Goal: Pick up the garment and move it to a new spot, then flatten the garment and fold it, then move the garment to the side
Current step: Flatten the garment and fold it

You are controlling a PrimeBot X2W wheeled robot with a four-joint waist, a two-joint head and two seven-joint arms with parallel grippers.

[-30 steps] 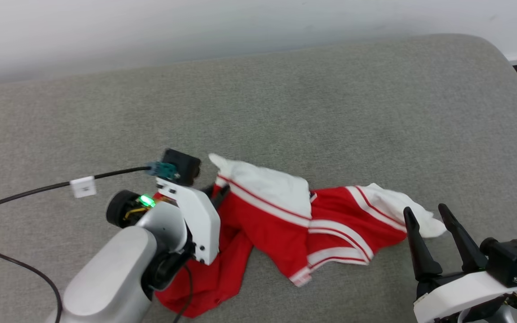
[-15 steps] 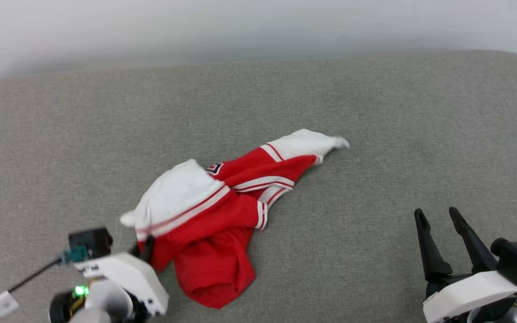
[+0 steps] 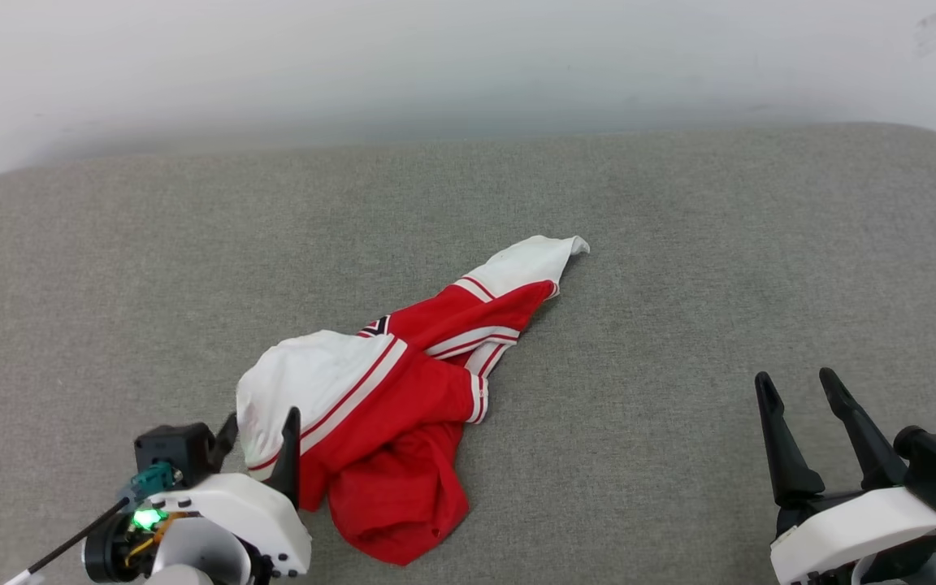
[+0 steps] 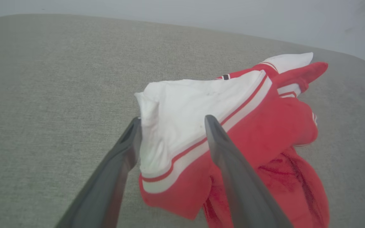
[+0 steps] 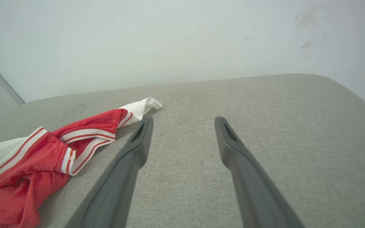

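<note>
My left gripper (image 3: 263,416) stands with its two dark fingers spread wide and gripping nothing, at the near left of the grey upholstered surface (image 3: 679,244). My right gripper (image 3: 795,376) is just as wide and empty at the near right.

The risk, as I judge it, lies at the left. In the left wrist view the white sleeve (image 4: 182,120) of the garment (image 3: 403,390) sits between my fingers, its edge right against the left finger (image 4: 128,142). Whether cloth and finger touch, I cannot tell. If the hem is snagged, drawing that hand away could drag the sleeve along and bunch the shirt further. The red body is doubled over on itself, so tugging one corner to flatten it would likely twist it rather than spread it. A close from here would take only a thin fold of sleeve, which could slip.

The garment lies crumpled near the middle of the surface, running from my left gripper up and away to the right. Its near sleeve is between that gripper's fingers, the red bulk is just to their right, and the far white sleeve tip (image 3: 569,245) points toward the pale wall (image 3: 435,65). It lies well apart from my right gripper, off to that hand's left
</note>
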